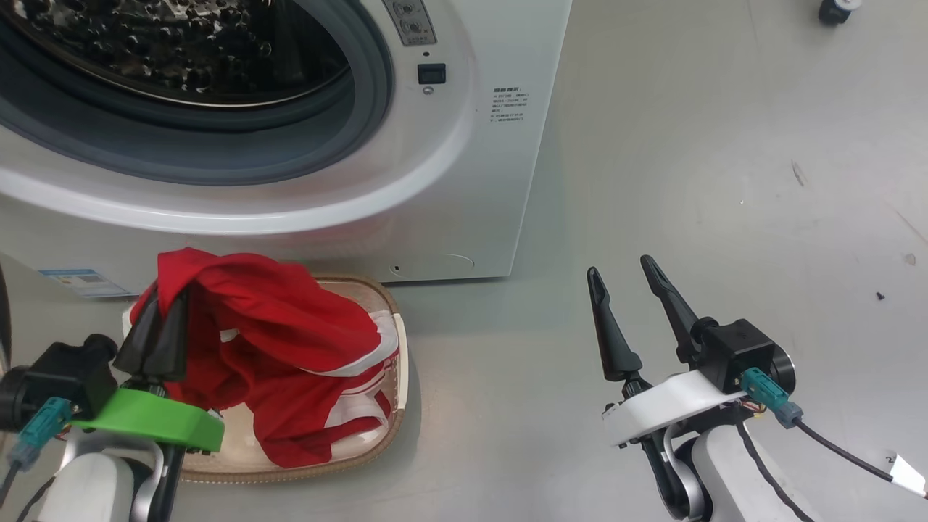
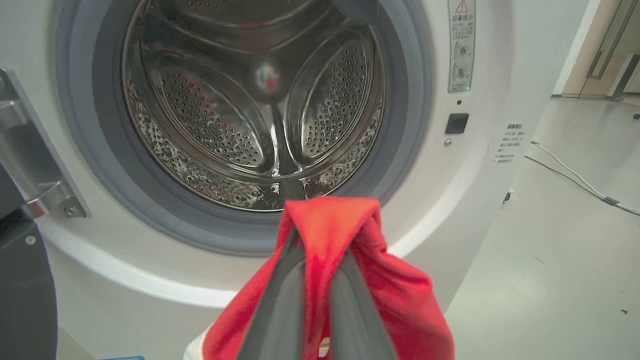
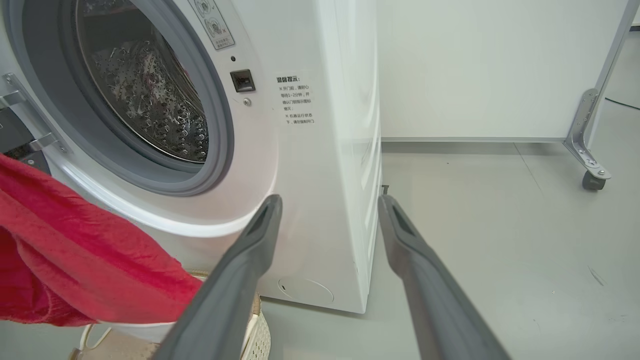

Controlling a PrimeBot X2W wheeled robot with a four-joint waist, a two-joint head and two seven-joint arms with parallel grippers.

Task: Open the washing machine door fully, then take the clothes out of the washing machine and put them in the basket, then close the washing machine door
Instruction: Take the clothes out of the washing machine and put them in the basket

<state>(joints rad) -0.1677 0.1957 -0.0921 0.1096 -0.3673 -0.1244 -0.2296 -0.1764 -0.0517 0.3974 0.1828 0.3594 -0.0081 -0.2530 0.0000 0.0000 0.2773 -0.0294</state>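
Observation:
The white washing machine (image 1: 449, 181) stands with its grey-ringed drum mouth (image 2: 250, 115) uncovered, and the steel drum looks bare inside. The washing machine door (image 2: 22, 295) is swung out to the left; just its dark edge and metal hinge show. Red clothes (image 1: 290, 326) with white trim are draped over the cream basket (image 1: 399, 362) on the floor in front of the machine. My left gripper (image 1: 168, 301) is shut on a fold of the clothes (image 2: 400, 300), lifting it above the basket's left side. My right gripper (image 1: 620, 267) hangs open and holds nothing, over the floor to the basket's right.
Grey floor (image 1: 689, 181) stretches to the right of the machine. A white panel on a castor frame (image 3: 590, 175) stands behind to the right. A cable (image 2: 575, 175) lies on the floor beside the machine.

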